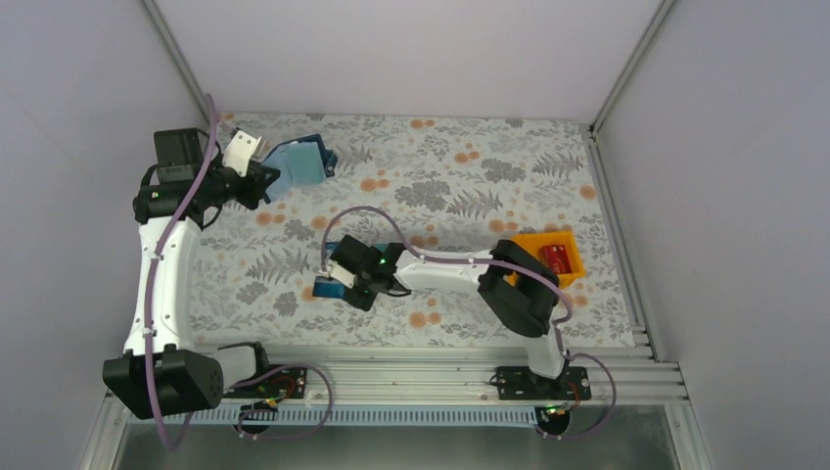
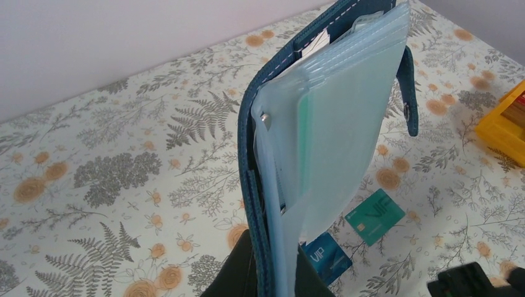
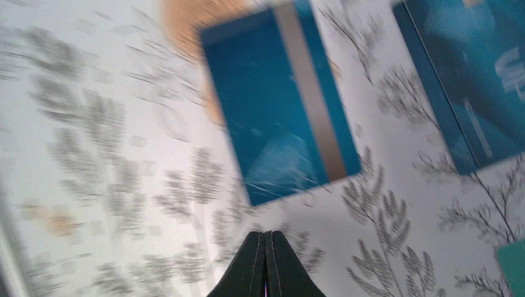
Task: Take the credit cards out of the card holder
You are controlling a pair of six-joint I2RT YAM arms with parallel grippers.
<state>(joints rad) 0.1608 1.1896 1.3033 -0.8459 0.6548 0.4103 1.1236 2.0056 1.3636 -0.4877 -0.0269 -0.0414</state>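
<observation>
Fern-and-blossom cloth covers the worktop (image 1: pixel 489 157), with pale walls on three sides. At the upper left of the overhead view the card holder (image 2: pixel 263 154) is lifted clear of the cloth and stands on end. Its clear sleeves (image 2: pixel 347 124) fan out loosely, and the left gripper (image 2: pixel 272 281) is clamped on its lower edge. One sleeve shows a greenish tint, and I cannot tell whether that is a card or only plastic.

On the worktop beyond the holder lie a teal card (image 2: pixel 374 216) and a blue card (image 2: pixel 327 257), close together. A striped blue card (image 3: pixel 278 105) lies back up just beside them. The right gripper (image 3: pixel 266 247) hovers low just short of it, fingertips pressed together on nothing. Toward the right of the overhead view a red card (image 1: pixel 558 258) rests in the orange bin (image 1: pixel 533 240).

The emptying looks close to finished, and the step in hand seems to be laying the cards out on the worktop. If a card remains, the right gripper must open, cross to the holder and pinch that card's exposed edge while the left one keeps the holder steady.
</observation>
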